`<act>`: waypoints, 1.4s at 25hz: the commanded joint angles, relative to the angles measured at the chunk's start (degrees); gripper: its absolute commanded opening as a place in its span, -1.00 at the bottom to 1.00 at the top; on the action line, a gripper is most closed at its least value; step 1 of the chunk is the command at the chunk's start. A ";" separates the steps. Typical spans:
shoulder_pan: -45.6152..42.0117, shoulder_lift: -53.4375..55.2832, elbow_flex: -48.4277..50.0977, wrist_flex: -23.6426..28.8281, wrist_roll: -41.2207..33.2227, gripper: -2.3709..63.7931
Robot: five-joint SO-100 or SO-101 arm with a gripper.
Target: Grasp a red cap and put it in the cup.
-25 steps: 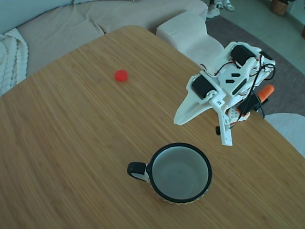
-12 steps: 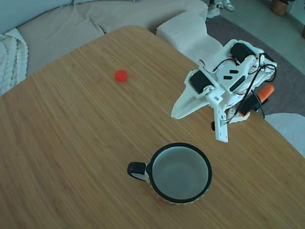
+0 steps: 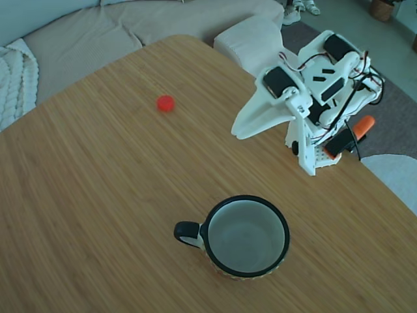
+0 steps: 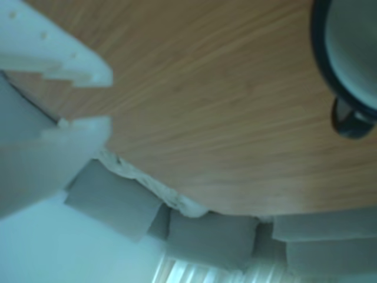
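In the fixed view we have the small round bright red cap (image 3: 165,103) lying alone on the light bamboo-grain wooden table (image 3: 98,195), at about eleven o'clock from the wide black-rimmed mug with the pale grey inside (image 3: 246,236), and well apart from it. Our white two-finger gripper (image 3: 273,150) hangs above the table's right side, at roughly one o'clock from the mug, with its jaws apart and nothing between them (the other view shows the same narrow gap between the two white fingertips (image 4: 88,73), with the mug's rim and handle (image 4: 347,115) at its right edge). The cap is not in that other view at all, so we judge the reach has hardly begun. To do this step well, we should swing toward nine o'clock across the table, keep the fingers high until they sit over the cap, then lower straight down so one finger lands on each side. The cap is low and light, so a skewed descent would likely push it away.
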 commanded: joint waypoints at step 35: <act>48.96 -78.40 -59.24 2.81 -11.78 -0.85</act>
